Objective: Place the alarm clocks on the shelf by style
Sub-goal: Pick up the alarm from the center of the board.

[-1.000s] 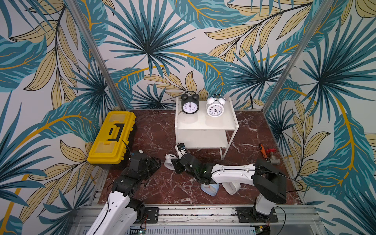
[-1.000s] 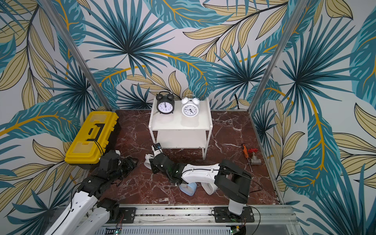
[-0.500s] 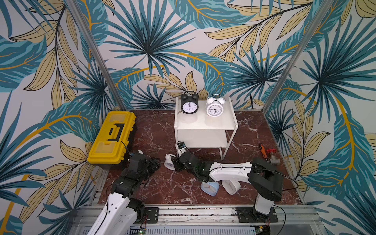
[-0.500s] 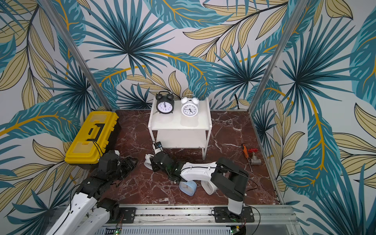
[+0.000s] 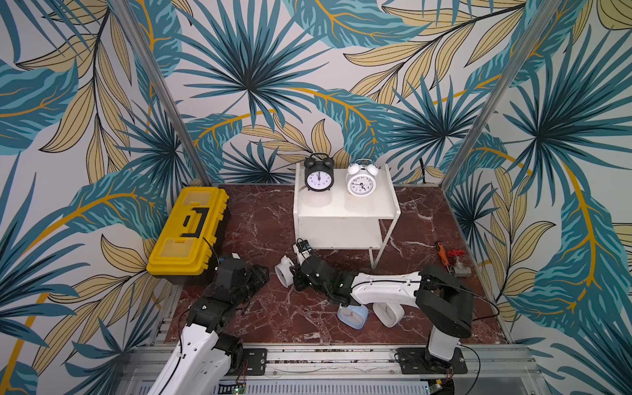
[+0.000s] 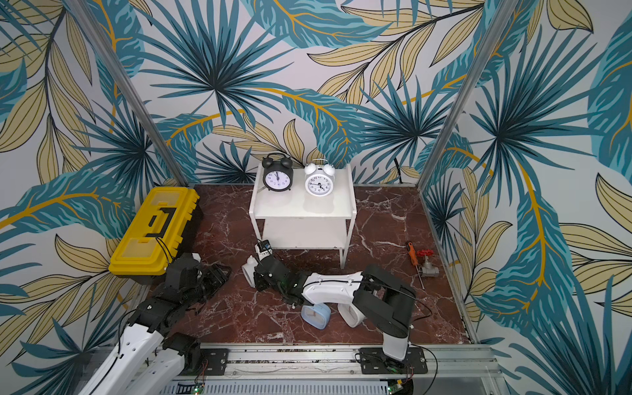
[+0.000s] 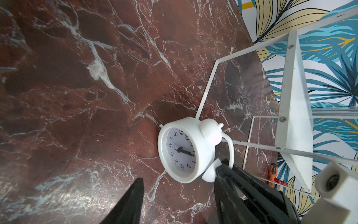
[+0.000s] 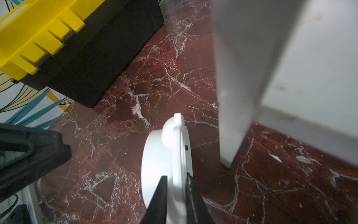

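The right gripper (image 8: pixel 176 180) fingers pinch the white clock (image 8: pixel 155 155), which stands on the floor (image 8: pixel 155 77) with the shelf (image 8: pixel 232 97) leg just beside them. The left gripper (image 5: pixel 262 273), well apart, seems partly open.

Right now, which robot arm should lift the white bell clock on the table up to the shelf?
Right. The right gripper is pinched on the white twin-bell clock beside the shelf. The left gripper hangs open and empty, apart from it.
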Tool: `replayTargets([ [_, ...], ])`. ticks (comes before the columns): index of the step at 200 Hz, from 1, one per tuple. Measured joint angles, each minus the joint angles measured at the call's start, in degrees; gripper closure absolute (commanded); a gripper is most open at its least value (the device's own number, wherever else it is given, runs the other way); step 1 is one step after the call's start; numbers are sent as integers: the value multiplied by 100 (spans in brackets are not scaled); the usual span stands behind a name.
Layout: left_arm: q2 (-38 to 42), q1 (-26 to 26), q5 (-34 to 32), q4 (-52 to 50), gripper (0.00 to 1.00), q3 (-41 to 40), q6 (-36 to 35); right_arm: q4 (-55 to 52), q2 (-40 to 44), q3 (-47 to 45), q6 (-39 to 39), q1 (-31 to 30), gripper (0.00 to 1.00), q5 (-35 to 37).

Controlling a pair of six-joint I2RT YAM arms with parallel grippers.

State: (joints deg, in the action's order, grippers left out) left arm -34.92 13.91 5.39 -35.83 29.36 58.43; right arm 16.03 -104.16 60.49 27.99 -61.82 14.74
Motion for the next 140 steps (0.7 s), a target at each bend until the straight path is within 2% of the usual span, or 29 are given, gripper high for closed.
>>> replayTargets([
  [44,17,-17,0,-2,40,2,-7,-146,24,44,7,-24,100,-24],
  [89,22,-48,-50,-90,37,39,-85,-890,442,48,-81,-179,100,-90],
  [116,20,-59,-177,-313,34,264,-188,-1335,1185,-125,-146,-354,100,-236],
  [140,2,-66,-175,-291,34,570,-256,-1648,2260,-501,-203,-400,100,-299],
])
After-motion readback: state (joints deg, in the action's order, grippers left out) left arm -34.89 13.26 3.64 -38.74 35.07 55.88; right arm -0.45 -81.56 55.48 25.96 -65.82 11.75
